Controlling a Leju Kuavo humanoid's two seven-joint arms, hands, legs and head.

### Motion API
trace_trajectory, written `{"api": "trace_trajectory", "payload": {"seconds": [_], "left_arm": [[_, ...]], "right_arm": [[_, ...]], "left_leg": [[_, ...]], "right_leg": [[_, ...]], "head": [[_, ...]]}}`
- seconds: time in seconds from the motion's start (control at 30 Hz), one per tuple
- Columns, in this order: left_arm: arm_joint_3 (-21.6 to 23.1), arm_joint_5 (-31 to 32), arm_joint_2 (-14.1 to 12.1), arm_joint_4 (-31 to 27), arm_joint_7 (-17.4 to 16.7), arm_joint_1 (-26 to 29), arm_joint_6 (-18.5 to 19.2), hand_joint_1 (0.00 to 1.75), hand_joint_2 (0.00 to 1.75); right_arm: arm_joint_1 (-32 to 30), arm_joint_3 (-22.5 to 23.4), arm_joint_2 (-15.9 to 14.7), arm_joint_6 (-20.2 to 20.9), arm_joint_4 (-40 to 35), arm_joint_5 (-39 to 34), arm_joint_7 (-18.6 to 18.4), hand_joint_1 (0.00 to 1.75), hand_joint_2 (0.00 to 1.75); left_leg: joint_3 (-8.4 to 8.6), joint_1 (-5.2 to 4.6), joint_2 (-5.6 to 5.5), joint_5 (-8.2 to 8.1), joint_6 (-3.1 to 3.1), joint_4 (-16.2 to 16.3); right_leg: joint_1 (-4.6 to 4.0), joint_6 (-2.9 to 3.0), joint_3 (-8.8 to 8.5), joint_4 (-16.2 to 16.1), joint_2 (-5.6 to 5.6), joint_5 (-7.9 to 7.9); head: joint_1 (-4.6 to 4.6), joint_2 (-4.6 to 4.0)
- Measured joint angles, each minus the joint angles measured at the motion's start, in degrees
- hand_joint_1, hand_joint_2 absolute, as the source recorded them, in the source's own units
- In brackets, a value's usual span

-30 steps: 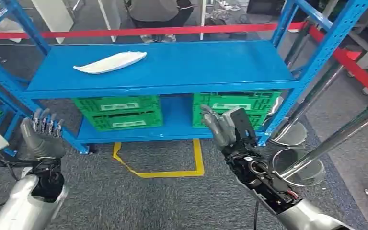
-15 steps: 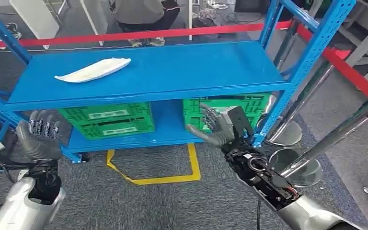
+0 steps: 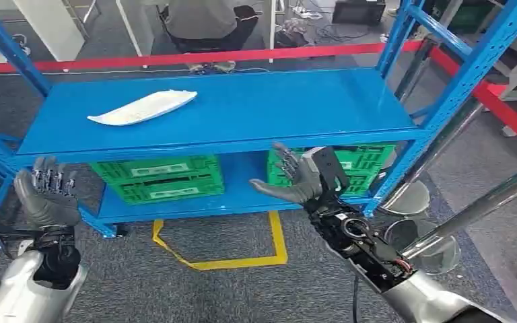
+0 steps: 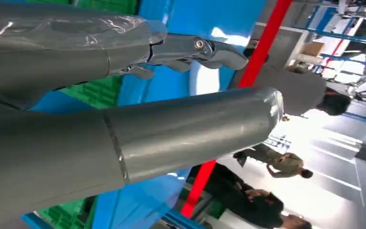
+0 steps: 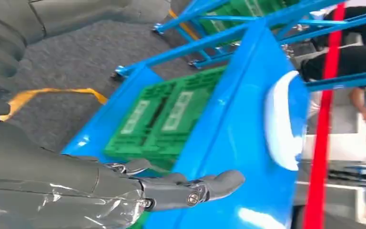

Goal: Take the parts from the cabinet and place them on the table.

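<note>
While both hands hang in front of the cabinet [image 3: 229,111], its blue upper shelf lies broad and mostly bare, bounded by perforated blue uprights at the corners and a front lip running across the head view. One white part [image 3: 143,108], long and curved like a shallow blade, lies flat on the left half of that shelf, well back from the front lip and well apart from either hand. To its right the shelf surface is open all the way to the right upright.

Beneath the upper shelf sits a lower shelf carrying two green crates, the left crate [image 3: 161,178] and the right crate [image 3: 357,165], with a blue gap between them. Grey carpet with a yellow tape outline [image 3: 222,242] spreads in front of the cabinet. A red barrier strip [image 3: 195,57] runs behind it, and a person [image 3: 205,17] sits beyond that strip. Slanted metal poles with round bases [image 3: 431,235] stand near the cabinet's right side, close to the right arm.

The left hand [image 3: 46,195] is raised below the shelf's left front corner, fingers up and apart, holding nothing. The right hand [image 3: 296,178] is lifted in front of the right crate, just under the shelf lip, palm turned leftward, thumb out and fingers spread, also holding nothing. In the right wrist view the part [image 5: 282,121] shows as a white shape on the blue shelf, ahead of the hand's extended finger.
</note>
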State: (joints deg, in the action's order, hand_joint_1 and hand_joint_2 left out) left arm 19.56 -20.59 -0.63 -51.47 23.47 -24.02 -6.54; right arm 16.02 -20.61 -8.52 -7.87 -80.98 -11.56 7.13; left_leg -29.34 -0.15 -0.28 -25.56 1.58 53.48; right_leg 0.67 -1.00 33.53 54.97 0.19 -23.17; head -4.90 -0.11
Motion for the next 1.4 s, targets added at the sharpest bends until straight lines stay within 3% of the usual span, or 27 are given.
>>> {"api": "trace_trajectory", "payload": {"seconds": [0.03, 0.07, 0.17, 0.2, 0.3, 0.33, 0.37, 0.4, 0.47, 0.5, 0.57, 0.63, 0.7, 0.73, 0.83, 0.87, 0.9, 0.93, 1.0, 1.03, 1.07, 1.1, 1.17, 1.23, 1.33, 1.37, 1.4], "left_arm": [[0.00, 0.00, -0.02, 0.00, 0.04, -0.21, 0.00, 0.00, 0.00], [0.00, -0.02, -0.02, 0.00, 0.02, -0.21, 0.00, 0.00, 0.00], [0.00, -0.02, -0.26, -0.04, 0.02, -0.39, 0.00, 0.00, 0.00], [0.00, 0.00, -0.35, -0.15, 0.04, -0.52, 0.00, 0.00, 0.00], [0.00, 0.00, -0.57, -0.18, -0.09, -0.36, 0.00, 0.00, 0.00], [0.00, -0.02, -0.63, -0.18, -0.09, -0.16, -0.02, 0.00, 0.00], [0.00, -0.02, -0.74, -0.17, -0.13, 0.08, -0.02, 0.00, 0.00], [0.00, -0.02, -0.85, -0.18, -0.13, 0.08, -0.02, 0.00, 0.00], [0.00, -0.02, -1.05, -0.24, -0.15, -0.01, -0.02, 0.00, 0.00], [0.00, -0.02, -1.09, -0.28, -0.15, -0.07, -0.02, 0.00, 0.00], [0.00, -0.02, -1.20, -0.35, -0.24, -0.15, -0.04, 0.00, 0.00], [0.00, -0.02, -1.20, -0.37, -0.28, -0.05, -0.04, 0.00, 0.00], [0.00, -0.09, -1.27, -0.46, -0.24, -0.09, 0.00, 0.00, 0.00], [0.00, -0.13, -1.25, -0.48, -0.24, -0.28, 0.00, 0.00, 0.00], [0.00, -0.17, -1.11, -0.48, -0.24, -0.02, 0.11, 0.00, 0.00], [0.00, -0.20, -1.11, -0.48, -0.26, 0.14, 0.13, 0.00, 0.00], [0.00, -0.26, -1.11, -0.48, -0.24, 0.25, 0.17, 0.00, 0.00], [0.00, -0.37, -1.11, -0.48, -0.24, 0.22, 0.20, 0.00, 0.00], [0.00, -0.48, -1.07, -0.48, -0.24, 0.05, 0.35, 0.00, 0.00], [0.00, -0.52, -1.07, -0.48, -0.24, 0.00, 0.44, 0.00, 0.00], [0.00, -0.57, -1.05, -0.48, -0.24, -0.22, 0.52, 0.00, 0.00], [0.00, -0.68, -1.03, -0.48, -0.24, -0.19, 0.55, 0.00, 0.00], [0.00, -0.70, -1.05, -0.48, -0.22, -0.39, 0.61, 0.00, 0.00], [0.00, -0.70, -1.09, -0.48, -0.15, -0.81, 0.70, 0.00, 0.00], [0.02, -0.74, -1.09, -0.48, -0.13, -0.73, 0.85, 0.00, 0.00], [0.02, -0.76, -1.09, -0.46, -0.13, -0.54, 0.94, 0.00, 0.00], [0.02, -0.76, -1.07, -0.46, -0.13, -0.43, 1.00, 0.00, 0.00]], "right_arm": [[0.45, 0.15, -0.02, 0.09, 0.20, 0.31, -0.04, 0.00, 1.75], [0.64, 0.35, -0.11, 0.33, 0.24, 0.70, -0.09, 0.00, 1.75], [1.53, 0.81, -0.22, 0.83, 0.33, 1.11, -0.37, 0.00, 1.75], [1.95, 1.03, -0.50, 1.05, 0.33, 1.42, -0.55, 0.00, 1.75], [2.43, 1.27, -0.52, 1.44, 0.35, 1.86, -0.92, 0.00, 1.75], [2.38, 1.27, -0.52, 1.51, 0.39, 1.86, -1.12, 0.00, 1.75], [2.36, 1.29, -0.52, 1.53, 0.50, 1.86, -1.25, 0.00, 1.75], [2.37, 1.31, -0.52, 1.53, 0.50, 1.86, -1.29, 0.00, 1.75], [2.47, 1.33, -0.52, 1.62, 0.50, 1.86, -1.31, 0.00, 1.75], [2.58, 1.33, -0.52, 1.62, 0.50, 1.86, -1.31, 0.00, 1.75], [2.88, 1.40, -0.52, 1.66, 0.55, 1.86, -1.38, 0.00, 1.75], [2.85, 1.42, -0.52, 1.68, 0.68, 1.86, -1.35, 0.00, 1.75], [2.98, 1.62, -0.66, 1.79, 0.74, 1.86, -1.38, 0.00, 1.75], [3.41, 1.68, -0.68, 1.88, 0.76, 1.88, -1.42, 0.00, 1.75], [3.77, 1.73, -0.83, 2.43, 0.92, 2.21, -1.86, 0.00, 1.75], [3.78, 1.75, -0.90, 2.51, 1.09, 2.51, -2.03, 0.00, 1.75], [3.95, 1.79, -1.01, 2.75, 1.29, 2.84, -2.36, 0.00, 1.75], [4.35, 1.86, -1.14, 3.02, 1.49, 2.93, -2.58, 0.00, 1.75], [5.61, 2.07, -1.35, 3.80, 2.01, 3.17, -2.82, 0.00, 1.75], [6.20, 2.12, -1.46, 4.31, 2.43, 3.59, -2.86, 0.00, 1.75], [6.95, 2.12, -1.51, 4.79, 2.93, 4.09, -3.04, 0.00, 1.75], [7.30, 2.16, -1.66, 5.33, 3.32, 4.39, -3.24, 0.00, 1.75], [8.71, 2.21, -1.95, 6.23, 4.58, 4.79, -3.54, 0.00, 1.75], [10.02, 2.21, -2.01, 6.86, 5.09, 4.90, -3.58, 0.00, 1.75], [11.39, 2.25, -2.38, 7.72, 6.65, 4.90, -3.80, 0.00, 1.75], [11.44, 2.23, -2.45, 7.98, 7.25, 4.90, -4.04, 0.00, 1.75], [11.44, 2.23, -2.54, 8.11, 7.61, 4.90, -4.15, 0.00, 1.75]], "left_leg": [[-0.42, -0.02, -0.07, -0.13, -0.26, 0.00], [-0.35, -0.01, -0.01, -0.40, -0.67, -0.12], [-0.22, 0.12, 0.00, -0.79, -1.54, 1.52], [-1.59, 0.13, -0.01, -1.46, -1.82, 4.06], [-10.25, 0.42, 0.00, -6.33, -2.65, 17.31], [-12.15, 0.52, 0.00, -6.94, -2.81, 19.52], [-13.21, 0.58, 0.01, -5.77, -2.94, 19.14], [-12.60, 0.60, 0.01, -3.48, -2.78, 16.33], [-8.40, 0.61, 0.04, 3.52, -2.39, 5.46], [-6.56, 0.58, 0.07, 6.05, -2.07, 0.82], [-6.47, -0.06, 0.02, 2.24, -1.32, 0.66], [-5.97, 0.02, -0.06, 3.68, -0.30, 0.13], [-4.61, 0.31, -0.02, 3.82, 0.22, -0.09], [-4.18, 0.29, -0.05, 3.52, 0.56, -0.06], [-3.38, 0.12, -0.06, 2.60, 0.79, -0.06], [-3.01, 0.09, -0.10, 2.26, 0.80, -0.04], [-2.43, 0.09, -0.19, 1.86, 0.71, -0.03], [-1.81, 0.08, -0.23, 1.41, 0.64, -0.02], [-0.49, 0.05, -0.21, 0.45, 0.27, 0.00], [-0.16, -0.03, -0.21, 0.17, 0.04, -0.04], [-0.56, -0.02, -0.23, 0.11, -0.18, -0.01], [-0.45, 0.02, -0.20, -0.10, -0.63, -0.13], [-0.01, -0.08, -0.16, -0.17, -1.22, 0.30], [-1.98, 0.17, -0.07, -1.26, -1.80, 3.90], [-10.57, 0.56, -0.06, -5.12, -2.66, 16.45], [-13.01, 0.70, -0.05, -5.73, -2.72, 18.78], [-13.74, 0.72, -0.04, -4.74, -2.63, 18.08]], "right_leg": [[-0.26, 0.18, -0.29, -0.75, -0.08, -1.54], [-0.35, 0.61, -1.04, -0.67, 0.02, -0.54], [0.18, 1.60, -2.34, -1.30, 0.06, -0.38], [0.26, 1.77, -2.60, -1.34, 0.15, -0.49], [0.32, 2.15, -2.82, -1.34, 0.27, -1.11], [0.32, 2.12, -3.06, -1.34, 0.35, -1.35], [0.32, 2.06, -3.65, -1.34, 0.41, -1.84], [0.34, 1.98, -4.16, -1.34, 0.42, -2.22], [0.38, 1.64, -5.38, -1.34, 0.43, -3.13], [0.42, 1.37, -5.61, -1.38, 0.41, -3.52], [0.32, 0.56, -5.71, -1.63, 0.58, -4.06], [0.14, -0.18, -6.27, -0.85, 0.60, -3.69], [0.44, -0.62, -5.99, 0.51, 0.28, -4.99], [0.39, -0.73, -4.47, 3.85, 0.17, -6.46], [0.40, -1.16, 3.36, 16.84, 0.18, -11.44], [0.41, -1.19, 4.82, 18.12, 0.18, -11.51], [0.40, -1.19, 4.90, 16.40, 0.18, -9.69], [0.40, -0.98, 3.78, 12.25, 0.18, -6.67], [0.28, -0.27, 0.33, 1.35, 0.16, 0.95], [0.05, 0.03, 0.09, -0.14, 0.08, 0.54], [-0.30, 0.25, -0.11, -1.26, 0.05, -1.22], [-0.39, 0.69, -0.90, -1.03, 0.11, 0.15], [-0.22, 1.56, -1.40, -1.21, 0.19, -0.13], [0.13, 1.86, -2.33, -1.80, 0.25, -0.18], [0.19, 2.24, -2.79, -1.79, 0.29, -0.87], [0.21, 2.18, -3.21, -1.77, 0.40, -1.29], [0.28, 2.12, -3.78, -1.77, 0.47, -1.74]], "head": [[-0.33, -0.13], [-0.72, -0.13], [-0.17, -0.04], [-0.22, -0.04], [-0.70, -0.04], [-0.83, -0.04], [-0.87, -0.04], [-0.91, -0.04], [-1.18, -0.04], [-1.38, -0.04], [-2.61, -0.04], [-3.04, -0.04], [-2.82, -0.04], [-2.84, -0.04], [-2.95, -0.04], [-2.95, -0.04], [-2.95, -0.04], [-2.93, -0.04], [-2.93, -0.04], [-3.21, -0.04], [-3.63, -0.13], [-3.74, -0.13], [-3.13, -0.11], [-2.82, -0.09], [-3.01, -0.07], [-3.06, -0.07], [-3.06, -0.07]]}}
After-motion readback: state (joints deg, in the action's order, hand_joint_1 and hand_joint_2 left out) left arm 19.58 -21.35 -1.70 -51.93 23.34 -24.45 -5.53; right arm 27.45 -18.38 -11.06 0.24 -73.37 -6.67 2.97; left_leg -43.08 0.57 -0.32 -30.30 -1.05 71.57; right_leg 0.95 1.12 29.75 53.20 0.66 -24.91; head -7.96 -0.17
